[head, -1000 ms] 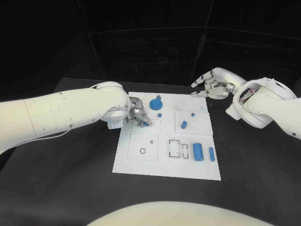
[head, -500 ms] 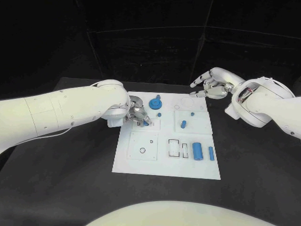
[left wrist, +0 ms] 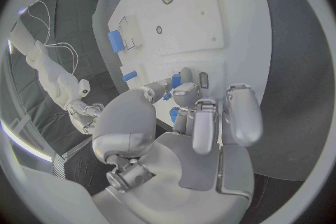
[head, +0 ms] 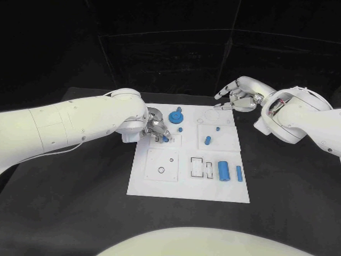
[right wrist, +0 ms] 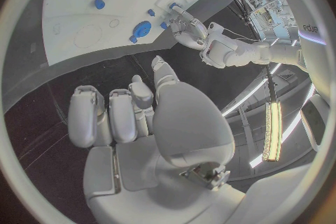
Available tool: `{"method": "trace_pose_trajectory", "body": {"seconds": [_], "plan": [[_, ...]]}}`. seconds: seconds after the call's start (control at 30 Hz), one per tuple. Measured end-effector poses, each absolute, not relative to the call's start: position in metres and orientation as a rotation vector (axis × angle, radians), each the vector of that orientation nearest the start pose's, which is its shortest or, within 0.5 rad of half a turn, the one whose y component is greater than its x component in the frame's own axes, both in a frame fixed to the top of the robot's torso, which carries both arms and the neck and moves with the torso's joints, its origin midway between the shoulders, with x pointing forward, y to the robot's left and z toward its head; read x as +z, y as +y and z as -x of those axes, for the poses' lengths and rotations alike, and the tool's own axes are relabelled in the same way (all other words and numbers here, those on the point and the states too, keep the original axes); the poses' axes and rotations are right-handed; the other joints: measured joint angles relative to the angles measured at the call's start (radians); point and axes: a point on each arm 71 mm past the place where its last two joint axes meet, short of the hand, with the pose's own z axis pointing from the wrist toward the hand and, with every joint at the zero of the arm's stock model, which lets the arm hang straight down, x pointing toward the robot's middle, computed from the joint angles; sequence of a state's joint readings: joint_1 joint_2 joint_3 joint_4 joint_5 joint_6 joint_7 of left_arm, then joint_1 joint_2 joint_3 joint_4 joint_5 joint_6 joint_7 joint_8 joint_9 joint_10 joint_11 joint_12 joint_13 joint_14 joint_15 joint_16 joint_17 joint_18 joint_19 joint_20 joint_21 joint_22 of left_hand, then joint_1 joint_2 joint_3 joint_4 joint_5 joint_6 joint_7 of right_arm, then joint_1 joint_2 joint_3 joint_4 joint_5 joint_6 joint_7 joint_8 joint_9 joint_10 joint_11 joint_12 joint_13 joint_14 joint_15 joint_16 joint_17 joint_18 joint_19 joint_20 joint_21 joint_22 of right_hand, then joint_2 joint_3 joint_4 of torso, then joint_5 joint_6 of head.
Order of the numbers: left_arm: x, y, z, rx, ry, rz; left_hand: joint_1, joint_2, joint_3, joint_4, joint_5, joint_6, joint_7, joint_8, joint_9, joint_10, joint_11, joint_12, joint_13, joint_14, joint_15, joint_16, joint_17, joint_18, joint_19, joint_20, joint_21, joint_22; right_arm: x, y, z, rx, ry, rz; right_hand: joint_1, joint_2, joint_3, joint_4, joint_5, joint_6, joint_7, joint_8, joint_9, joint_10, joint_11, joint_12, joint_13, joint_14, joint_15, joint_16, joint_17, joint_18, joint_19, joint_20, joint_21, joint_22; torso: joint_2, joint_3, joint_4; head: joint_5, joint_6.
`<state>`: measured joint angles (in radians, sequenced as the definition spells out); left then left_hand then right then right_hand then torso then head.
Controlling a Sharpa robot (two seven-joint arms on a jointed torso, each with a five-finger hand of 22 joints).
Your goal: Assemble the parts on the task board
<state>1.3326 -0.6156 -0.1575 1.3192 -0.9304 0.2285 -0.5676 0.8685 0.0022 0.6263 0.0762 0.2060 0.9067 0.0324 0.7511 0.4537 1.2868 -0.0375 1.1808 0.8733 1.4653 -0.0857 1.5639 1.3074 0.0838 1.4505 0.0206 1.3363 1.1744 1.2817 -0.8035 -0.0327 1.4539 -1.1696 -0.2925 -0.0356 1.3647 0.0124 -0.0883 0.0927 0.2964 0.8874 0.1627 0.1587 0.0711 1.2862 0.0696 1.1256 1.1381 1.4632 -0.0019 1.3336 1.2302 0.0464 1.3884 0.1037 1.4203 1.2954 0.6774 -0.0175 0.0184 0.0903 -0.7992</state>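
Observation:
The white task board (head: 159, 186) lies mid-table. My left hand (head: 154, 129) is low over its left side, fingers curled, pinching a small blue part (head: 164, 139) above the board; the left wrist view shows that blue part (left wrist: 176, 80) between the fingertips. A blue gear-shaped part (head: 175, 117) stands just beyond the hand. A short blue cylinder (head: 208, 141) lies mid-board, and a thick cylinder (head: 224, 170) and a slim pin (head: 239, 174) lie near the right front. My right hand (head: 238, 98) hovers past the board's far right corner, fingers apart, holding nothing.
Outlined rectangular slots (head: 201, 168) and a panel with a round hole (head: 161, 170) sit in the board's front half. Two tiny blue pieces (head: 180, 129) (head: 218, 129) stand mid-board. Black table (head: 70, 213) surrounds the board.
My left arm has shifted slightly while its hand stays at the same spot over the board. The right hand has barely moved.

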Motion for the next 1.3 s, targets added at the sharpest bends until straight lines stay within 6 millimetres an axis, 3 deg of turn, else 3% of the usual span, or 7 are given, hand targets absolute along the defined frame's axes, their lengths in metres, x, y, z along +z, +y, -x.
{"method": "trace_pose_trajectory", "body": {"seconds": [0.53, 0.9, 1.1, 1.3], "plan": [[-0.2177, 0.1626, -0.5139, -0.359, 2.459, 0.137, -0.029, 0.024, 0.007, 0.027, -0.001, 0.013, -0.003, -0.011, -0.008, 0.014, 0.000, 0.010, 0.022, 0.004, -0.003, 0.004, 0.000, 0.000, 0.000, 0.000, 0.000, 0.001, -0.1479, -0.1987, -0.5132, 0.803, 1.668, -0.053, 0.007, 0.007, -0.002, -0.002, 0.027, 0.000, 0.000, 0.000, -0.001, 0.000, 0.000, -0.004, -0.004, 0.004, -0.004, -0.004, 0.000, 0.000, 0.000, 0.000, -0.001, -0.001, 0.000, -0.0005, 0.0008, -0.001, -0.004], [-0.2175, 0.1620, -0.5138, -0.360, 2.465, 0.132, -0.020, 0.034, 0.037, 0.007, 0.003, 0.015, -0.006, -0.015, -0.010, 0.018, -0.003, 0.012, 0.032, 0.004, -0.003, 0.004, 0.000, 0.000, 0.000, 0.000, 0.000, 0.002, -0.1482, -0.1982, -0.5135, 0.803, 1.672, -0.052, 0.007, 0.007, -0.003, -0.003, 0.038, 0.000, 0.000, 0.000, -0.001, 0.000, 0.000, -0.004, -0.005, 0.004, -0.004, -0.004, 0.000, 0.000, 0.000, 0.000, -0.004, -0.001, -0.001, -0.0005, 0.0013, -0.001, -0.006], [-0.2174, 0.1619, -0.5136, -0.360, 2.468, 0.130, -0.020, 0.033, 0.037, 0.007, 0.003, 0.019, -0.002, -0.015, -0.012, 0.018, -0.003, 0.012, 0.033, 0.003, -0.003, 0.004, 0.000, 0.000, 0.000, 0.000, 0.000, 0.002, -0.1484, -0.1981, -0.5135, 0.802, 1.674, -0.052, 0.007, 0.007, -0.005, 0.000, 0.038, 0.000, 0.000, 0.000, -0.001, 0.000, 0.000, -0.004, -0.005, 0.004, -0.004, -0.007, 0.000, 0.000, 0.000, 0.000, -0.004, -0.002, -0.001, -0.0005, 0.0013, -0.001, -0.007], [-0.2174, 0.1619, -0.5136, -0.360, 2.470, 0.128, -0.047, 0.007, 0.010, 0.013, 0.004, 0.033, -0.008, -0.015, -0.013, 0.025, -0.004, 0.012, 0.038, 0.004, -0.003, 0.004, 0.000, 0.000, 0.000, 0.000, 0.000, 0.005, -0.1485, -0.1981, -0.5137, 0.802, 1.675, -0.052, 0.007, 0.007, -0.005, 0.000, 0.043, 0.000, 0.000, 0.004, -0.001, 0.000, 0.000, -0.004, -0.006, 0.004, -0.004, -0.007, 0.000, 0.000, 0.000, 0.000, -0.004, -0.004, -0.001, -0.0006, 0.0014, -0.002, -0.007]]}}
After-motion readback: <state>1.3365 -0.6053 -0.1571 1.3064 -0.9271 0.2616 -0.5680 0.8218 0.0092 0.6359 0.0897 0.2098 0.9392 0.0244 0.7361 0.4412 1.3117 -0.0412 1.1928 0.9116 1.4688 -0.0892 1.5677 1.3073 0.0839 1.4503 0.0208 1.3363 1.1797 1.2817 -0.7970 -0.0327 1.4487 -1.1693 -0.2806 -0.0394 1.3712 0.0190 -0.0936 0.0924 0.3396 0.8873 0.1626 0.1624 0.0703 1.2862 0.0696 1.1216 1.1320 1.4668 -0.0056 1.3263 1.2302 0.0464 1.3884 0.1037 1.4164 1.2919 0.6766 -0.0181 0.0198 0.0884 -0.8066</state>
